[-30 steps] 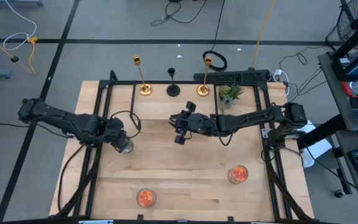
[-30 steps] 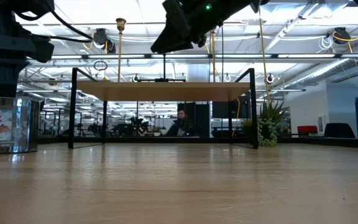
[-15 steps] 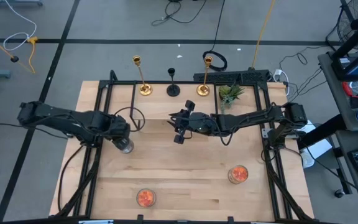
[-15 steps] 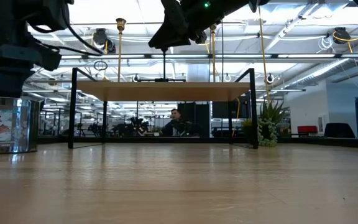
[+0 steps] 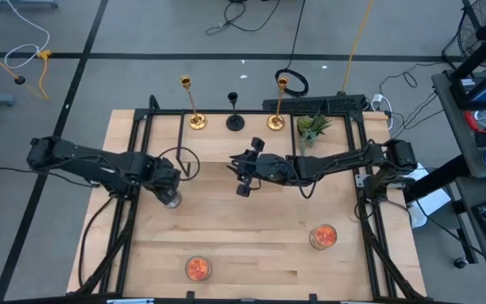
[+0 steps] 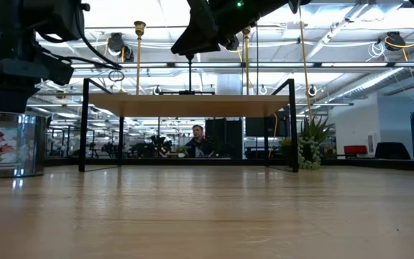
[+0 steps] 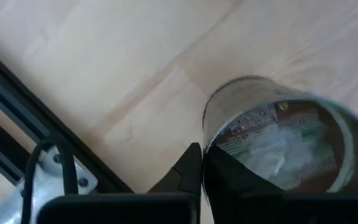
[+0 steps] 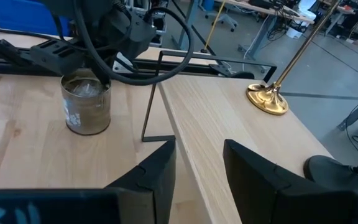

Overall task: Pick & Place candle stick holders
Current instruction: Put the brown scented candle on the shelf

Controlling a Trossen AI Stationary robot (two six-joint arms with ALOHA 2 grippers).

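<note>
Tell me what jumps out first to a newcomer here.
Three candle stick holders line the raised shelf at the table's far edge: left gold candlestick, black candlestick, right gold candlestick. The right pincer hovers open just before them. The left pincer sits over a metal can at mid-left.

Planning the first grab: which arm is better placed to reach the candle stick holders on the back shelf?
Right, probably. Its pincer is open, hovering mid-table just ahead of the black holder and the gold ones. The left pincer sits farther off, over a metal can.
</note>
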